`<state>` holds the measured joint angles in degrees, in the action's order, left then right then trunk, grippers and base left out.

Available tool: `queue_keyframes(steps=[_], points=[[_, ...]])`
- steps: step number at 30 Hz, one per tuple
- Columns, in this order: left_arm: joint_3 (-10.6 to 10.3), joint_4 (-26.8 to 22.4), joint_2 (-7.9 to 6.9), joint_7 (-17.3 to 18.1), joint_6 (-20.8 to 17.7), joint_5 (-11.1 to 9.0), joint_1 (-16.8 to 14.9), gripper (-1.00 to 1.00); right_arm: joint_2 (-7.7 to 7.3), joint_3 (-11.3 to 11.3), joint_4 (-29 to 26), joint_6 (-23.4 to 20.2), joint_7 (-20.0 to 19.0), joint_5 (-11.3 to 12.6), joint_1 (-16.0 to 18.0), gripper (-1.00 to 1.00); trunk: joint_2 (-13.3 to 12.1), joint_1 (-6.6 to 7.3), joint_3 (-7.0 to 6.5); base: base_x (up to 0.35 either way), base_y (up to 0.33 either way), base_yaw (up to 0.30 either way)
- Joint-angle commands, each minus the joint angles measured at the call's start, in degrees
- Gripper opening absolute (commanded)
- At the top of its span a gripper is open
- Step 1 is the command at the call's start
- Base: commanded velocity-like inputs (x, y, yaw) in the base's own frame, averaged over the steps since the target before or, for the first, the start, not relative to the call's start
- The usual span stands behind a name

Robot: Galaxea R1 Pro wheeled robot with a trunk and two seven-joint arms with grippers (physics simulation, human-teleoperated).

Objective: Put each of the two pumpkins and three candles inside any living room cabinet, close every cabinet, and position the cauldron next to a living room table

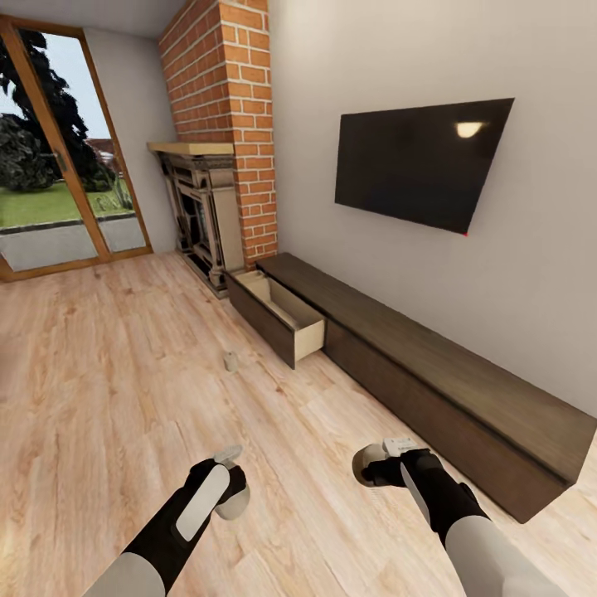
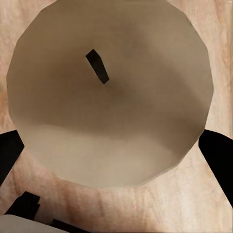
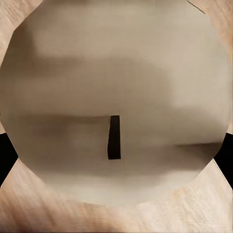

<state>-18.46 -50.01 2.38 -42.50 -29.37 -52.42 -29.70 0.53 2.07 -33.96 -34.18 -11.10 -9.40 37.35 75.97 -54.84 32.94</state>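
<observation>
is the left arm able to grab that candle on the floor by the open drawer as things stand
Probably not. The left gripper is already shut on a candle, so it has no free grasp, and the floor candle stands well ahead of it on bare wood floor, near the open drawer.

Big black TV [image 1: 421, 162] on white wall [image 1: 539, 249]. Red brick chimney [image 1: 228, 99] over old stone fireplace [image 1: 199, 217]. Tall glass door [image 1: 58, 157] with wood frame, grass and trees outside. Light wood floor [image 1: 108, 390].

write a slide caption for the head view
Both grippers, left and right, each hold a candle near the cabinet with its open drawer.
</observation>
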Motion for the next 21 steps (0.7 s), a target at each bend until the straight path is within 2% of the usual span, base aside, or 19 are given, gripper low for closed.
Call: queue_keyframes(steps=[1, 5, 10, 21], points=[[0.0, 0.0, 0.0, 0.05, 0.01, 0.04, 0.0, -1.0, 0.0, -0.02, -0.03, 0.0, -0.01, -0.01, 0.01, -1.0, 0.0, 0.0, -0.04, 0.272, -0.089, 0.079], [0.0, 0.0, 0.0, 0.05, 0.01, 0.04, 0.0, -1.0, 0.07, -0.34, -0.06, -0.01, 0.07, -0.03, 0.01, -1.0, 0.0, 0.0, -0.07, 0.271, -0.072, 0.157], [0.0, 0.0, 0.0, 0.05, 0.03, 0.09, 0.0, -1.0, 0.08, -2.3, -0.05, -0.05, 0.11, -0.24, 0.01, -1.0, 0.0, 0.0, -0.07, 0.206, -0.016, 0.269], [0.0, -0.18, -0.09, -0.04, 0.14, 0.13, 0.0, -1.0, 0.09, -2.77, 0.01, -0.09, 0.06, -0.27, 0.01, -1.0, 0.0, 0.0, -0.07, 0.014, -0.001, 0.287]])
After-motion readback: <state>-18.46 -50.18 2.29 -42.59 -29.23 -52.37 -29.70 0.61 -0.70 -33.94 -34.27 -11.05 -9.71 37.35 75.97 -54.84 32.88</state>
